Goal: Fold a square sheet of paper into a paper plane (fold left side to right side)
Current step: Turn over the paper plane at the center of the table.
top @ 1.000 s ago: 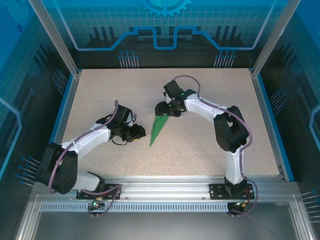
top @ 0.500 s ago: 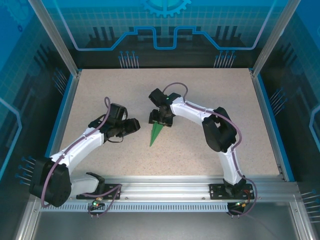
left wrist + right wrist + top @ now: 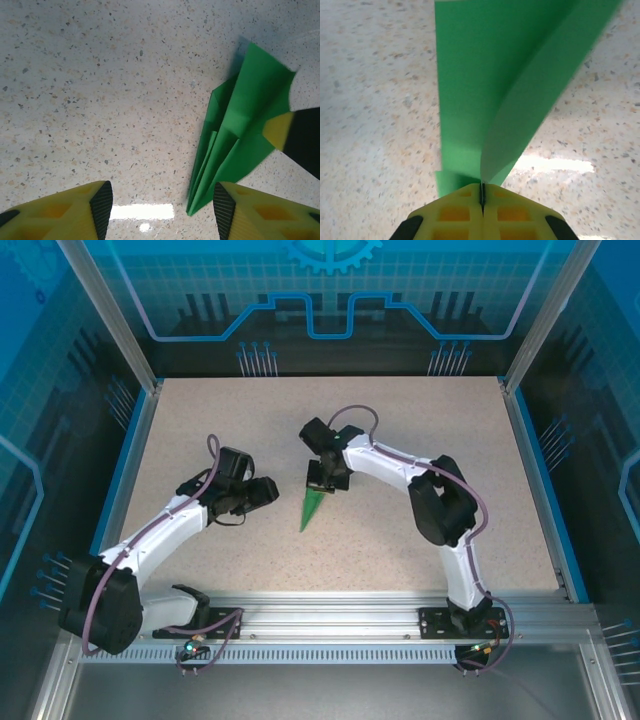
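The paper plane (image 3: 312, 508) lies mid-table (image 3: 200, 420), nose toward 7 o'clock. The right gripper (image 3: 326, 480) is pinched tight on its wide tail at 12 o'clock. The left gripper (image 3: 273, 490) hovers at 9 o'clock, jaws apart. Best to lift gently, pressing the folds together so creases don't spring.
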Robot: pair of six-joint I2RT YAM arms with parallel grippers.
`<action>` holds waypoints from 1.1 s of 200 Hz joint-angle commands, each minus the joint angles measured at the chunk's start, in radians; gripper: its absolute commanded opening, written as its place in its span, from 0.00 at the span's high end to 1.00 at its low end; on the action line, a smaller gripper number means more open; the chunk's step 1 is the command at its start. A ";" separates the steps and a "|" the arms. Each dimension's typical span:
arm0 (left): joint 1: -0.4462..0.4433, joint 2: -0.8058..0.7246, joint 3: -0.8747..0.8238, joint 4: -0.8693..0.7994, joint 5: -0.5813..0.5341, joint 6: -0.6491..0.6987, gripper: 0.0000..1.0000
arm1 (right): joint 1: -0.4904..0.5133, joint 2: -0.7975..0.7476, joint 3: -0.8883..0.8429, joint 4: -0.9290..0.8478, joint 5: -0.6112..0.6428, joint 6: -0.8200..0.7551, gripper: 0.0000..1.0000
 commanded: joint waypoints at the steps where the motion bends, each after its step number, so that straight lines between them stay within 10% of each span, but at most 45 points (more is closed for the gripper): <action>1: 0.012 -0.031 0.045 -0.034 -0.036 0.006 0.40 | 0.027 -0.134 -0.051 0.024 -0.016 -0.081 1.00; 64: 0.021 -0.032 0.087 -0.014 -0.070 0.005 0.35 | -0.038 -0.301 -0.439 0.343 -0.263 -0.128 1.00; 155: 0.021 0.015 0.094 -0.016 -0.041 -0.007 0.33 | -0.159 -0.318 -0.596 0.269 -0.091 -0.230 0.97; 220: 0.020 0.017 0.102 -0.001 -0.026 0.001 0.25 | -0.145 -0.414 -0.571 0.197 -0.008 -0.269 0.63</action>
